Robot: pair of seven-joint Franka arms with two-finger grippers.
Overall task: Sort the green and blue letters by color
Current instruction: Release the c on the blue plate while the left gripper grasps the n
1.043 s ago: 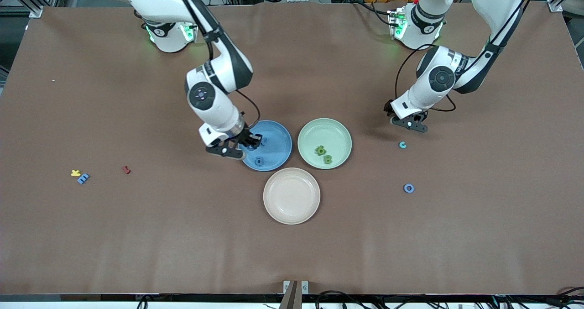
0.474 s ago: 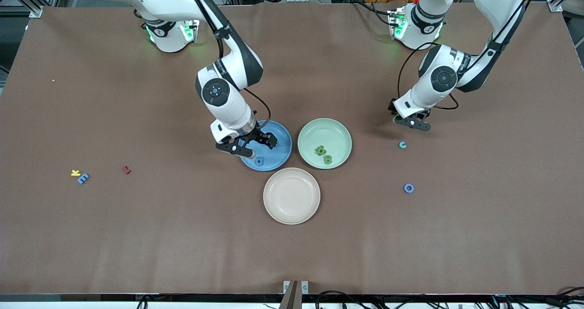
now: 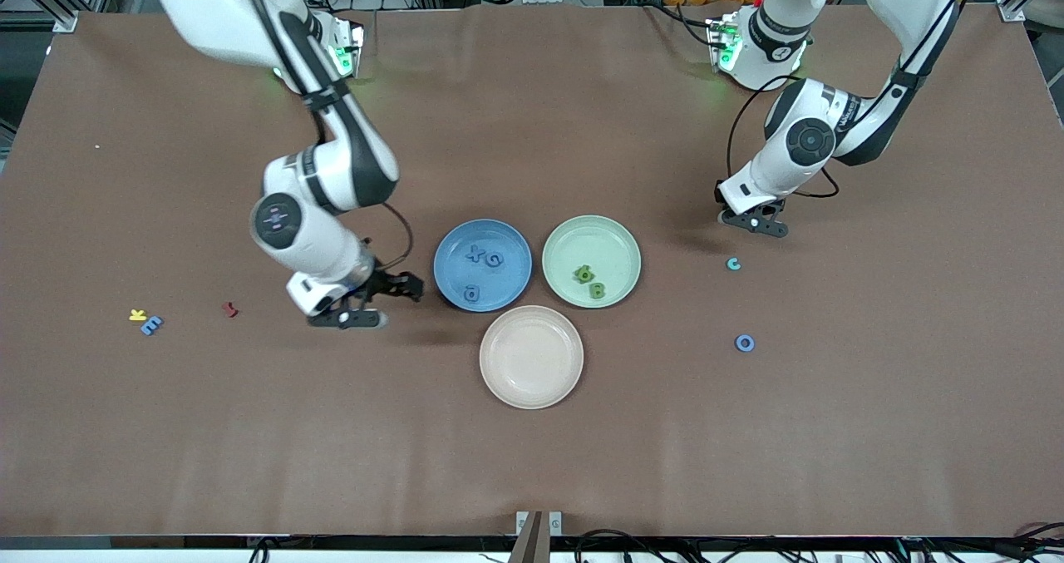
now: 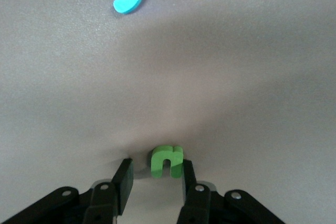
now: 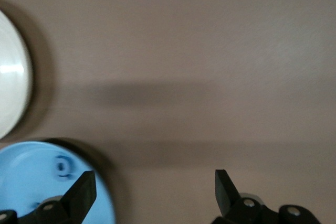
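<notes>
The left gripper [image 4: 155,182] sits low on the table toward the left arm's end, fingers spread around a green letter [image 4: 167,161] that stands between the tips, one finger touching it, the other apart. To grip well, I judge it should close evenly so the letter is not nudged sideways, then lift straight up before heading to the green plate [image 3: 619,245], where two green letters [image 3: 589,281] lie. A cyan c [image 3: 734,264] lies near and should be left alone.

The right gripper [image 3: 378,301] hangs empty and spread over bare table beside the blue plate [image 3: 511,249], which holds three blue letters [image 3: 482,265]. A blue E [image 3: 151,325] lies toward the right arm's end.

The brown cloth is flat and matte; racks and cables line the edge by the bases
</notes>
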